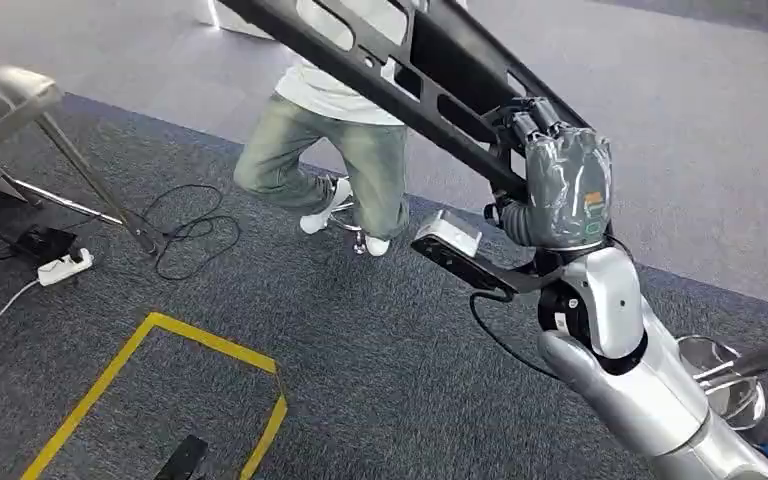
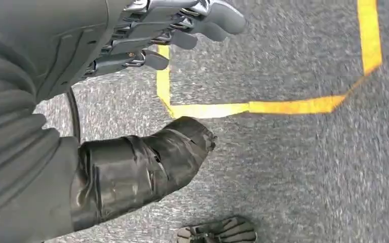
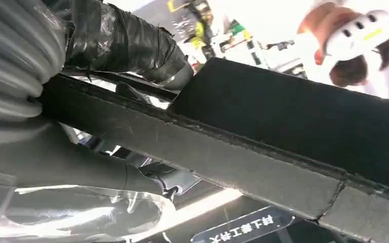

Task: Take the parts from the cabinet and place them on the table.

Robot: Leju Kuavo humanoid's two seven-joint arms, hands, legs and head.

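- Right hand (image 1: 563, 190) raised high on its silver arm (image 1: 640, 370), wrapped around a long black part (image 1: 400, 60); fingers clenched on the part, thumb above it in the right wrist view (image 3: 131, 45)
- Part held in the air, running as a slanted bar from the hand up toward the top left of the head view; long slots cut along its length; a broad black face and a rough lower edge seen close in the right wrist view (image 3: 294, 131)
- Left hand (image 2: 147, 76) hanging over the carpet (image 2: 294, 167), grasping nothing; fingers (image 2: 182, 23) lightly curved and apart from the taped thumb (image 2: 147, 162)
- Yellow tape (image 2: 263, 107) on the carpet just past the left hand, bent at a corner; same outline low on the left in the head view (image 1: 160, 370)
- Person (image 1: 330, 150) in pale jeans and white shoes beyond the part, on the carpet near its far edge
- Metal table leg (image 1: 90, 180) at the far left; white power strip (image 1: 65, 266) and loose black cables (image 1: 195, 235) on the carpet beside it
- Chrome stool bases (image 1: 725, 375) at the right edge beside the right arm
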